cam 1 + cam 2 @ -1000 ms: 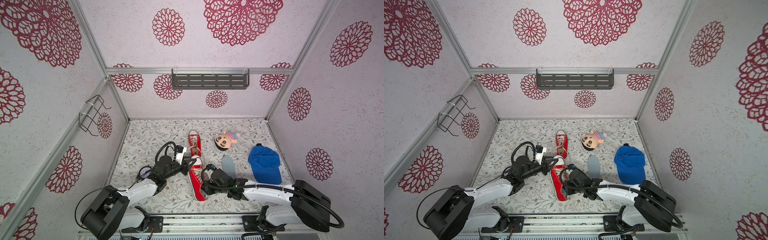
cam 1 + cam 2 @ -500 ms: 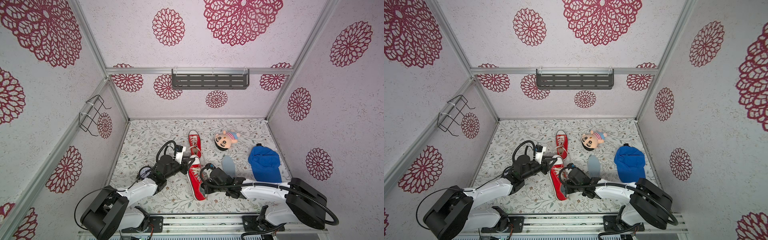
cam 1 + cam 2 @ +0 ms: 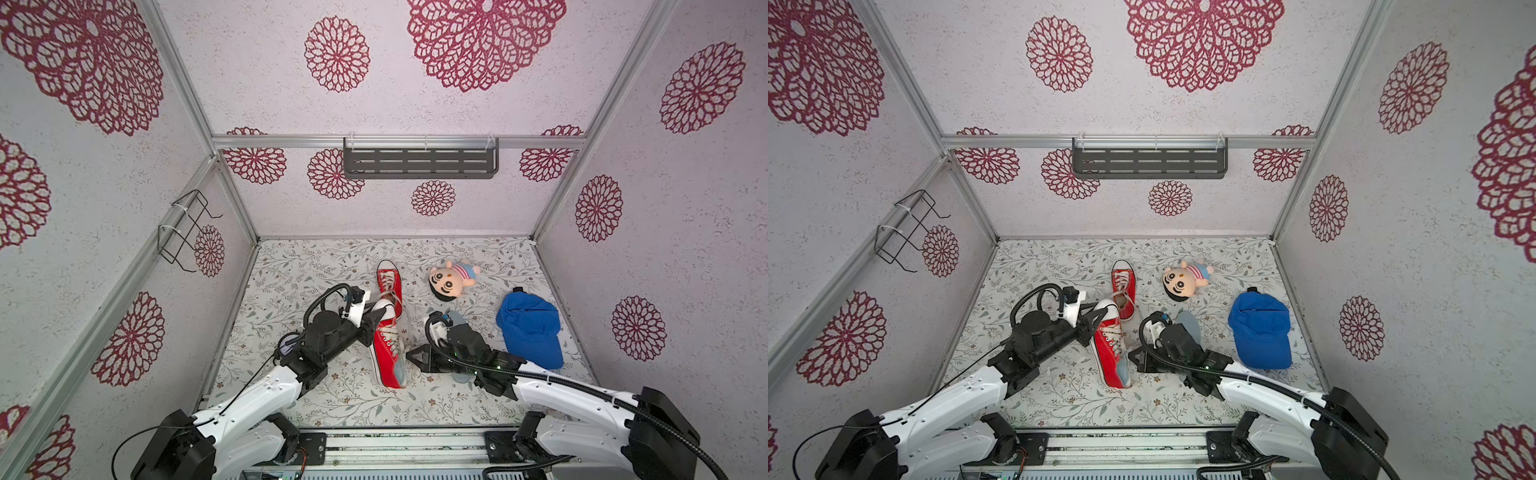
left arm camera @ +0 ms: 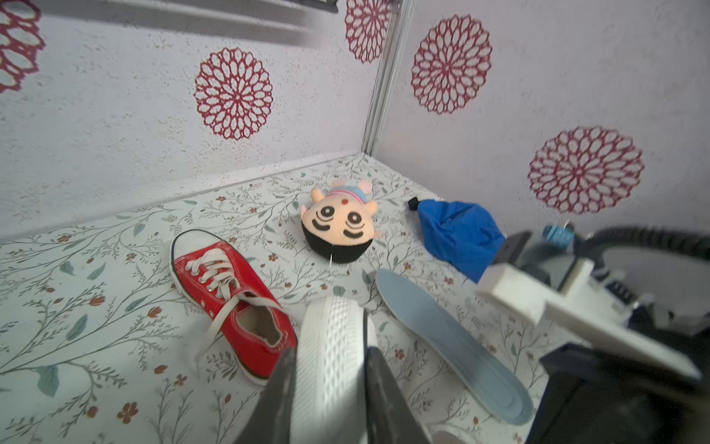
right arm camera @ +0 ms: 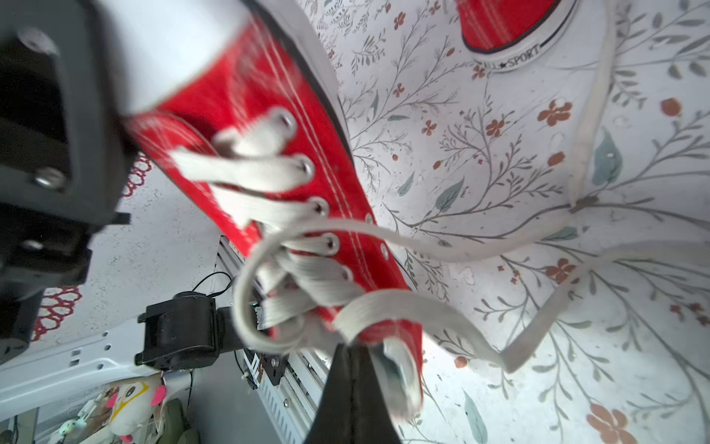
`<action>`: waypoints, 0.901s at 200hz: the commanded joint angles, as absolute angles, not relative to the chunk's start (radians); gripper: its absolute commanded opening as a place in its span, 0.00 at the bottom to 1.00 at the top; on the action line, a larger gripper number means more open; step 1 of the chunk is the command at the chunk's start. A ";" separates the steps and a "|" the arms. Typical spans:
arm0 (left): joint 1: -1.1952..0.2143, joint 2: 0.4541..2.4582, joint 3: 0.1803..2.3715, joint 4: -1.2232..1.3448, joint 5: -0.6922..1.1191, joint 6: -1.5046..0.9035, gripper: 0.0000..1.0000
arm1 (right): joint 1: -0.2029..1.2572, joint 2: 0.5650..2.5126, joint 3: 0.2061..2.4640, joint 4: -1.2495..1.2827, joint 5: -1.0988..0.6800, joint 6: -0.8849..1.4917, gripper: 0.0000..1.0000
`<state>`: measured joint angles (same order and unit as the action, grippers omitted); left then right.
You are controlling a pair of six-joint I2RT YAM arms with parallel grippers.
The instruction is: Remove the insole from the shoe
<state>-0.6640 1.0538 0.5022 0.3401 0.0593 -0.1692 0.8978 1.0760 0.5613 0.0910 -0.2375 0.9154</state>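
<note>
**Near field, lower centre of both top views.** The shoe (image 3: 388,347), red canvas with white laces, lies lengthwise with its heel toward the bottom edge of the frame. A grey-blue insole (image 3: 398,370) shows inside the heel opening. The right gripper (image 3: 409,355) enters from the lower right. Its fingers are pressed together, with the tip at the shoe's collar beside the insole's edge. The right wrist view does not show whether any of the insole is pinched between them. The left gripper (image 3: 380,316) reaches in from the lower left and is clamped on the shoe's white toe cap. In the left wrist view, one of its fingers (image 4: 276,396) sits on each side of the cap.

**Middle field.** A loose insole (image 4: 453,338) lies flat on the flower-print floor (image 3: 282,274), just right of centre. The right arm partly hides it in the top views. A blue cap (image 3: 528,328) lies at centre right. A second shoe (image 3: 390,284) sits just above the gripped toe.

**Far field.** A plush doll (image 3: 451,280) lies to the right of the second shoe. A dark shelf (image 3: 419,164) hangs on the rear wall at upper centre. A wire rack (image 3: 187,228) is fixed to the wall at centre left.
</note>
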 commanded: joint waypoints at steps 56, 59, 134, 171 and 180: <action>-0.629 0.942 0.484 0.241 0.028 -0.117 0.00 | 0.879 0.868 0.475 -0.067 -0.214 0.791 0.12; -0.629 0.942 0.485 0.238 0.035 -0.124 0.00 | 0.882 0.872 0.460 -0.013 -0.232 0.797 0.15; -0.630 0.943 0.485 0.230 0.035 -0.149 0.00 | 1.023 1.290 0.610 0.345 -0.300 0.706 0.34; -0.630 0.948 0.483 0.235 0.043 -0.156 0.00 | 1.027 1.355 0.633 0.330 -0.279 0.708 0.31; -0.631 0.949 0.483 0.236 0.042 -0.156 0.00 | 1.027 1.361 0.636 0.310 -0.270 0.706 0.31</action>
